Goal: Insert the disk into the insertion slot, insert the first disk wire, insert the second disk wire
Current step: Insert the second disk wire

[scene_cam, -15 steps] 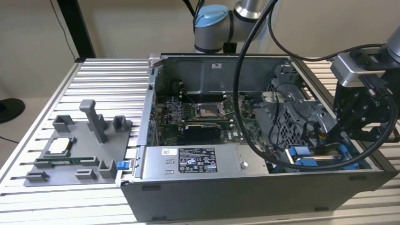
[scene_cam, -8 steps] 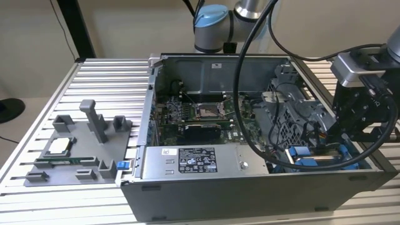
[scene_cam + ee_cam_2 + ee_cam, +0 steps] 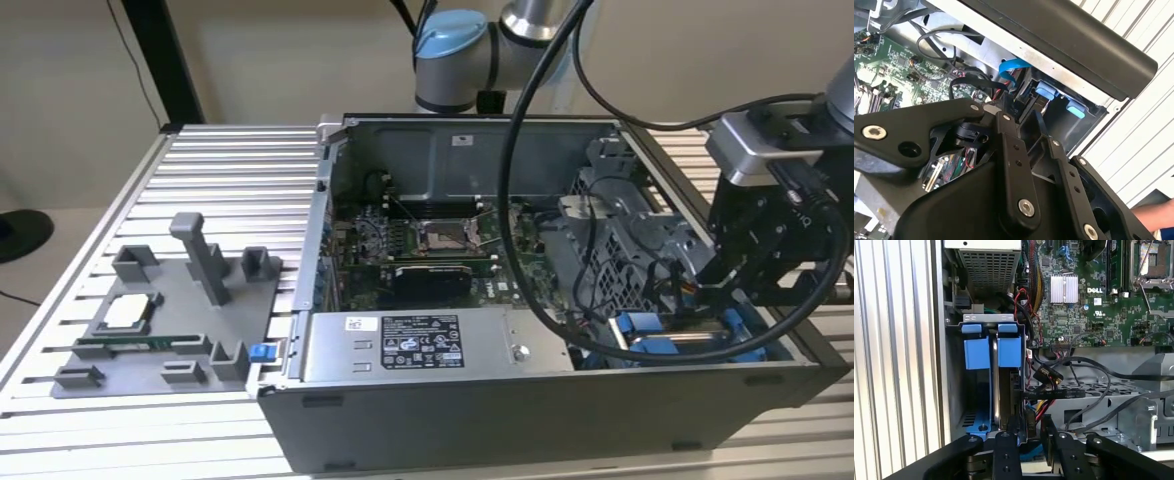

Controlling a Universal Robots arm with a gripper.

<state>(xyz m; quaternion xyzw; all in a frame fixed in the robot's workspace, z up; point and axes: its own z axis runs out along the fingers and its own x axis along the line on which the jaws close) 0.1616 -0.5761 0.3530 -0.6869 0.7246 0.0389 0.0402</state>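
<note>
Blue plastic marked the working corner. The insertion slot [image 3: 976,390], a rectangular drive bay of blue and grey-blue plastic with square tabs, sat inside the open dark-grey metal computer case [image 3: 534,420]. It was at the exterior view's right, just beside the grey labelled power-supply box [image 3: 414,345].

The disk [image 3: 1006,390], a flat silver-metal hard drive in a bright blue carrier frame, appeared to stand on edge inside that bay, so I judged the disk step done. Its long axis ran from the blue tabs toward the black robot gripper [image 3: 1029,427]. The gripper hung over the end of the disk far from the tabs, so the drive lay straight ahead of it, not off to one side. The gripper stood open, clamped on nothing.

A black cable connector [image 3: 1046,374] lay just beside the disk, between it and the grey perforated metal drive cage [image 3: 1089,405]. A bright blue flat cable [image 3: 1008,69] looped near the tabs.

Room was tight. The case's side wall ran close along one flank of the bay, and black, red and yellow wires crowded the other. By my judgement, the only free way lay up and out of the case.
</note>
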